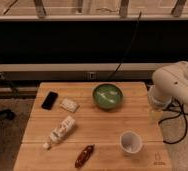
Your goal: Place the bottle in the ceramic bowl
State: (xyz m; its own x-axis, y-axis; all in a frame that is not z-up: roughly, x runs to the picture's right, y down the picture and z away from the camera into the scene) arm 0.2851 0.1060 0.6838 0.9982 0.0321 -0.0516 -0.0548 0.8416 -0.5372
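Note:
The bottle [62, 131] is slim and whitish with a printed label. It lies on its side at the left front of the wooden table [102, 125], its narrow capped end toward the front left. The ceramic bowl [107, 96] is round and green with pale streaks inside, and it stands at the middle back of the table. My gripper [155, 115] hangs under the white arm [176, 86] at the table's right edge. It is to the right of the bowl and far from the bottle.
A black phone [49, 100] and a small white packet [69, 105] lie at the back left. A reddish-brown oblong object [84, 156] lies near the front edge. A white cup [130, 143] stands at the front right. Black cables [179, 122] hang beside the table on the right.

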